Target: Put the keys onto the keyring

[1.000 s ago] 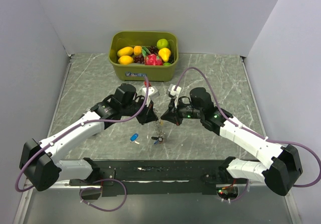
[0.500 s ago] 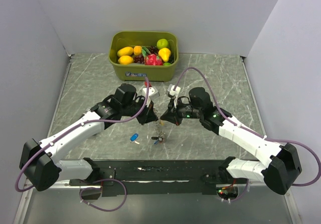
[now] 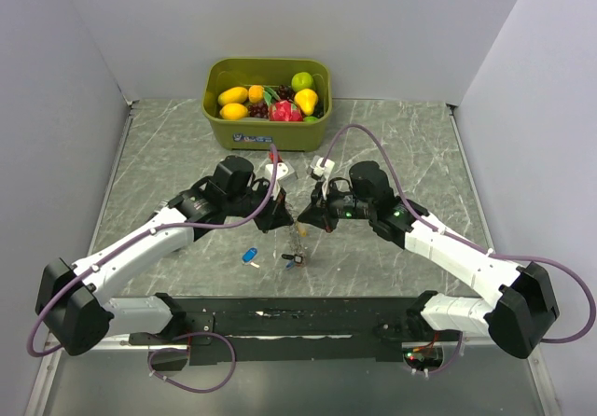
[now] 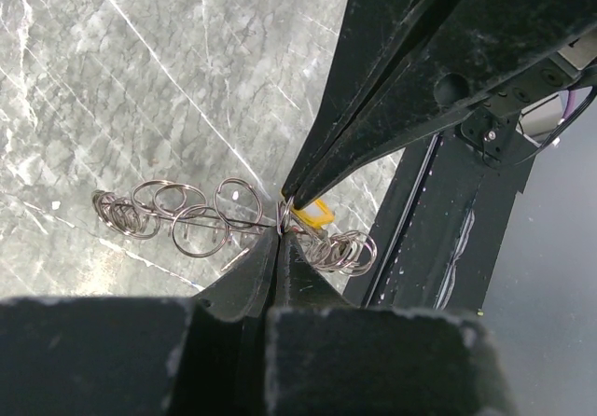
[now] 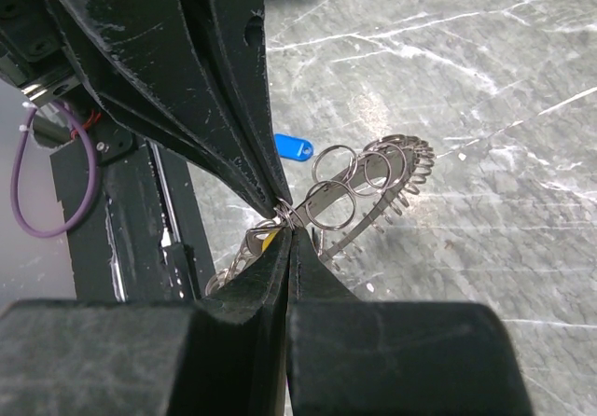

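The keyring, a floppy string of linked wire rings, hangs well above the tabletop. It is pinched at one spot, and its loose coils droop to either side. A yellow key sits right at that pinch, touching the rings. Whether it is already threaded cannot be told. A blue key lies flat on the tabletop nearby, apart from the ring.

The left tool and the right tool meet tip to tip. Each is closed tight on the ring wire, with no gap between the fingers.

The step in hand looks like working the yellow key onto a coil. It will likely go best if one tool acts as a steady anchor while the other makes only small twisting moves. Pulling the two apart risks the thin wire slipping free. Moving lower would mean a dropped key lands closer by. The green bin of toy fruit stands well clear at the back.
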{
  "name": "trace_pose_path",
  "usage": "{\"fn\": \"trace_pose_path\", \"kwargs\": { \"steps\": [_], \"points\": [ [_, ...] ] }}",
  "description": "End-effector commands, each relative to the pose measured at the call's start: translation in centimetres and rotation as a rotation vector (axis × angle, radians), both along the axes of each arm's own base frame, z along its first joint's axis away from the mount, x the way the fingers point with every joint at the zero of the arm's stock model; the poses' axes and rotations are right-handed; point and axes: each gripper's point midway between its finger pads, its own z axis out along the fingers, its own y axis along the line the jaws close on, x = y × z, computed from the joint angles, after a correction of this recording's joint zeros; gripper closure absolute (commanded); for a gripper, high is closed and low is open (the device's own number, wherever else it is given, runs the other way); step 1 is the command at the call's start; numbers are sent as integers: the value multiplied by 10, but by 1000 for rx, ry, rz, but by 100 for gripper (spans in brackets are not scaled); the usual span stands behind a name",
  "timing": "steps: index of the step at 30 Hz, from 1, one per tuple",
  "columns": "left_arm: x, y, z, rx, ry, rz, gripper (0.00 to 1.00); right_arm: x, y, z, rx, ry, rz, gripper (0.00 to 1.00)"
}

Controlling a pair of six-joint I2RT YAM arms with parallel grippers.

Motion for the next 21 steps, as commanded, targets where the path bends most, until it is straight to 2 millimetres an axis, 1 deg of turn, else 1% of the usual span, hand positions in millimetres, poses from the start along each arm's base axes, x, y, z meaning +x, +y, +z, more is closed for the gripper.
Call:
{"fn": "trace_pose_path", "kwargs": {
  "steps": [1,13,21],
  "points": [
    [-8,-13,47,-124,-113,-73,99,15,4,25,47,-60,-38,100],
    [-15,-12,54,-148,-144,-92,99,18,0,18,52,-6,-41,100],
    [-15,-11,60,-170,-168,-85,99,13,1,14,54,8,-19,100]
  ]
}}
